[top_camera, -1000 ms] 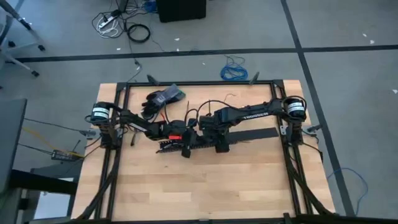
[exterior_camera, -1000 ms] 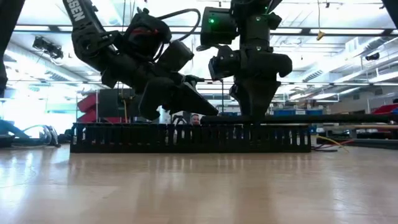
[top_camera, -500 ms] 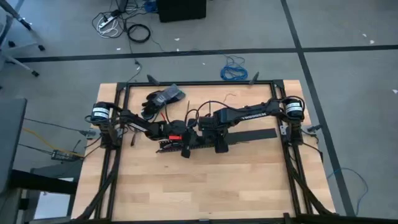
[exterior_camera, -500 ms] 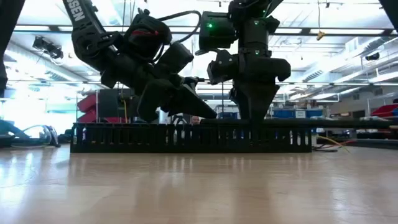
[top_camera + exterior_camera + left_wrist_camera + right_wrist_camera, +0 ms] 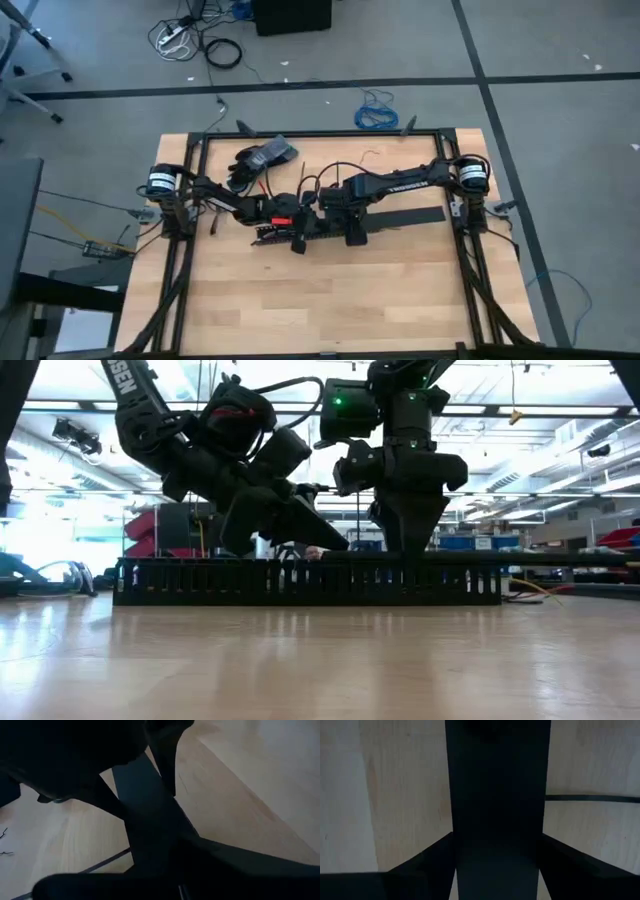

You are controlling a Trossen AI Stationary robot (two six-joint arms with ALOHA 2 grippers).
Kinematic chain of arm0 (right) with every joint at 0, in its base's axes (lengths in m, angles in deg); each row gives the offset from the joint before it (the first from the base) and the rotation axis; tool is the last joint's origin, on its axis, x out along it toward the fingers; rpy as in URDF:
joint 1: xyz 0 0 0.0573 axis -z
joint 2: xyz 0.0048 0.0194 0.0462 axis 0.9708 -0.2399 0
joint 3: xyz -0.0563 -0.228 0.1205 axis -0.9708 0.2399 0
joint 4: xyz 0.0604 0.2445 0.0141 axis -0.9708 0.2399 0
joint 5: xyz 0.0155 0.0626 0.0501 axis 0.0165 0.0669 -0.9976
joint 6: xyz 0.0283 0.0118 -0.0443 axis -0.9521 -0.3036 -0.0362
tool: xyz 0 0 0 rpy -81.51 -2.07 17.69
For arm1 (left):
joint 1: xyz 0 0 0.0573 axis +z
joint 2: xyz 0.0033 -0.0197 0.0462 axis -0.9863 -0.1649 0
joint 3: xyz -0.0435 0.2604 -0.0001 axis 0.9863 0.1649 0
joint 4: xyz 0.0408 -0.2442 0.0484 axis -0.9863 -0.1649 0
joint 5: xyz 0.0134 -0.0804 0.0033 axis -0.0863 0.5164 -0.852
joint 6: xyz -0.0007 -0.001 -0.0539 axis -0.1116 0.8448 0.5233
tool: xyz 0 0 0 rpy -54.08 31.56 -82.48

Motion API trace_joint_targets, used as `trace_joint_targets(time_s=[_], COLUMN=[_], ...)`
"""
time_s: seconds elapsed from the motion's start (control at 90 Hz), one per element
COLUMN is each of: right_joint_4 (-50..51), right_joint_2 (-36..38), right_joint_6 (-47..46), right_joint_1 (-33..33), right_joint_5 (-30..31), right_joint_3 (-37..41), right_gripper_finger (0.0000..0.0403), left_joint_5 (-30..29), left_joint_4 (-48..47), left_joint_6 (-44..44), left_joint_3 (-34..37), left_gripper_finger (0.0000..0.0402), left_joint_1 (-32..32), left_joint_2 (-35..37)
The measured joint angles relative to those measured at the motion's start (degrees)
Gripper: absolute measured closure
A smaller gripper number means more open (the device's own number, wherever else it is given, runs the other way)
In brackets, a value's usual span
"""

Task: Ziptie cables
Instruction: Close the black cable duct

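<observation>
A long black slotted channel (image 5: 300, 582) lies across the table's middle (image 5: 300, 238). Just above its top edge a flat black strip (image 5: 520, 556) hangs level, reaching toward the table's right (image 5: 410, 217). My right gripper (image 5: 408, 552) points straight down and is shut on the strip. My left gripper (image 5: 335, 543) slants down from the left, its shut tips at the strip's left end. A thin black ziptie (image 5: 592, 798) lies flat on the wood. The cables are out of view. My right gripper comes from above, its two fingers (image 5: 420, 860) standing on either long edge of the flat strip (image 5: 495, 795), across it, near its left end. The strip is level and clear of the table, just over the channel. My left gripper slants down from the table's left onto the strip's left end (image 5: 345, 550). The dark fingers hide the contact in the wrist view, where the strip (image 5: 145, 820) runs out from between them.
A pair of black gloves (image 5: 262, 158) lies at the table's far left. Black frame rails (image 5: 190, 250) run along the left and right edges. Bare wood (image 5: 320, 300) fills the near half of the table. Loose wires (image 5: 530, 588) lie at the right beyond the channel.
My right gripper has sunk a little and shifted slightly toward the table's left. The flat strip has come down with it, staying level, closer to the channel's top edge.
</observation>
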Motion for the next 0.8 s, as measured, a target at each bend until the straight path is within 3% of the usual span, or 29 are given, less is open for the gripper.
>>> trace_joint_targets(time_s=[0.8], right_joint_4=[0.13], right_joint_2=[-0.11], right_joint_6=[-0.15], right_joint_1=[0.00], right_joint_5=[0.04], right_joint_3=[0.13], right_gripper_finger=[0.0161], left_joint_5=[0.00], left_joint_4=[3.01], left_joint_6=[0.59], left_joint_3=[-0.11], left_gripper_finger=[0.0376], left_joint_1=[-0.01], left_joint_2=[-2.62])
